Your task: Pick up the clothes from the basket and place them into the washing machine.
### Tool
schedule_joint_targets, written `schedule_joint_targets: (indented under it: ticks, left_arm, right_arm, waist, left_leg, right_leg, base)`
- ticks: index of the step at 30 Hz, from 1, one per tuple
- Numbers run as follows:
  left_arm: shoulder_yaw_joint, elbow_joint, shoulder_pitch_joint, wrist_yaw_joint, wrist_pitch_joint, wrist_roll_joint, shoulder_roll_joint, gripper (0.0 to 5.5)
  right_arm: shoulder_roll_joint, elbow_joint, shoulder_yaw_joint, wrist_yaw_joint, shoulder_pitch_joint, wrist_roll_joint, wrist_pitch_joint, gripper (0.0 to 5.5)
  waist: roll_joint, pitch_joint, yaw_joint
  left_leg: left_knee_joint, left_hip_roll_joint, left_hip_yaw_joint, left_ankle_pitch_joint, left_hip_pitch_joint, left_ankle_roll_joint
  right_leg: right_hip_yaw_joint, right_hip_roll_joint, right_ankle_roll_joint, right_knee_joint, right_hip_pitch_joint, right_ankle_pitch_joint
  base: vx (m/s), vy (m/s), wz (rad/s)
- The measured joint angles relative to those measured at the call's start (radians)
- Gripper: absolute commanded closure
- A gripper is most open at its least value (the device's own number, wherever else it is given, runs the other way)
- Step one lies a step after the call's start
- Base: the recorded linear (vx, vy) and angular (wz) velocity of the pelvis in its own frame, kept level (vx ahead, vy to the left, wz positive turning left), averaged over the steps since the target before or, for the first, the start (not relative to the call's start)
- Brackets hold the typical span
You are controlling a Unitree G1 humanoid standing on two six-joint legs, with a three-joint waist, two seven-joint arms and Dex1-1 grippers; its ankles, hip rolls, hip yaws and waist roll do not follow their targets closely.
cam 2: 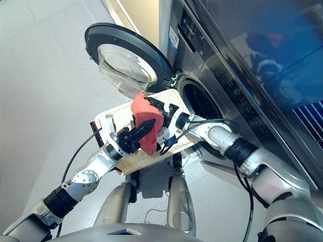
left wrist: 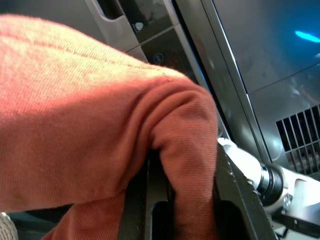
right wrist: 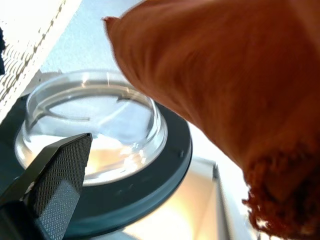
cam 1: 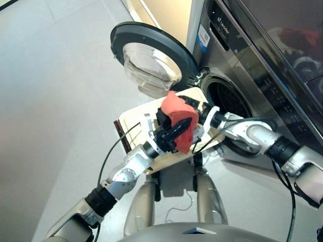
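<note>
A red cloth (cam 1: 177, 115) hangs above the cream wicker basket (cam 1: 132, 117), with my left gripper (cam 1: 177, 130) shut on it. In the left wrist view the cloth (left wrist: 75, 115) is pinched between both fingers. My right gripper (cam 1: 198, 112) reaches in from the machine side, right against the cloth's far edge. The right wrist view shows one finger (right wrist: 60, 170) set wide of the cloth (right wrist: 225, 75), which covers the other. The washing machine (cam 1: 227, 101) stands just behind with its porthole uncovered and its round door (cam 1: 151, 55) swung wide. Dark clothes also show in the basket.
The basket sits on a low stand in front of the porthole, a dark bar (cam 1: 120, 132) on its left short side. A similar dark unit (cam 1: 282, 30) is stacked above the machine. Grey floor (cam 1: 55, 91) stretches to the left.
</note>
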Motion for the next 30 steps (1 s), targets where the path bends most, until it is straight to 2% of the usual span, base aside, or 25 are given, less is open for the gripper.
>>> schedule_joint_targets:
  ticks: [3,4,6,7,18,26,30]
  left_arm:
    - [0.0,0.0,0.0,0.0,0.0,-0.002,0.007,5.5]
    - [-0.001,0.0,0.0,0.0,0.0,-0.002,0.007,5.5]
    - [-0.004,0.001,0.0,0.001,0.005,-0.002,0.007,5.5]
    - [-0.009,0.001,-0.001,0.001,0.007,-0.001,0.007,5.5]
    - [-0.029,0.001,-0.003,0.001,0.024,0.0,0.005,5.5]
    - [-0.026,0.005,0.002,-0.001,0.027,0.001,-0.018,5.5]
    - [0.02,0.012,0.04,-0.009,0.021,0.002,-0.047,5.5]
  right_arm:
    - [-0.005,0.001,0.027,0.012,-0.027,-0.002,-0.001,0.0]
    - [-0.005,0.001,0.028,0.014,-0.027,-0.002,-0.001,0.8]
    - [0.003,0.001,0.029,0.014,-0.031,-0.002,-0.002,5.2]
    - [0.007,0.001,0.029,0.014,-0.033,-0.003,-0.002,5.5]
    - [0.031,0.007,0.041,0.003,-0.01,-0.031,0.001,5.5]
    - [0.054,0.006,-0.145,-0.064,0.188,-0.01,0.029,5.5]
    - [0.095,0.005,-0.274,-0.101,0.324,0.087,0.045,5.5]
  waist:
    - [0.0,0.0,0.001]
    - [0.0,0.0,0.001]
    - [0.0,0.0,-0.002]
    - [0.0,0.0,-0.003]
    - [0.0,0.0,0.0]
    - [0.0,0.0,0.001]
    - [0.001,0.0,-0.001]
  left_leg:
    - [0.0,0.0,-0.001,0.0,0.0,0.0]
    - [0.0,0.0,-0.001,0.0,0.0,0.0]
    - [0.0,0.0,-0.001,0.0,0.0,0.0]
    - [0.0,0.0,-0.001,0.0,0.0,0.0]
    - [0.002,-0.001,-0.002,0.0,0.002,0.0]
    - [0.002,-0.001,0.0,0.0,0.003,0.0]
    - [0.001,-0.001,0.002,0.0,0.002,0.0]
  right_leg:
    - [-0.003,-0.001,0.0,0.0,0.001,0.0]
    - [-0.004,-0.001,0.0,0.0,0.001,0.0]
    - [-0.005,-0.001,0.0,0.0,0.001,0.0]
    - [-0.004,-0.001,0.0,0.0,0.001,0.0]
    - [-0.005,-0.002,0.0,0.001,0.003,0.0]
    - [-0.005,-0.002,0.0,0.001,0.003,0.0]
    - [-0.002,-0.002,0.0,0.001,0.001,0.0]
  base:
    - [0.0,0.0,0.0]
    - [0.0,0.0,0.0]
    - [0.0,0.0,0.0]
    - [0.0,0.0,0.0]
    - [0.0,0.0,0.0]
    - [0.0,0.0,0.0]
    - [0.0,0.0,0.0]
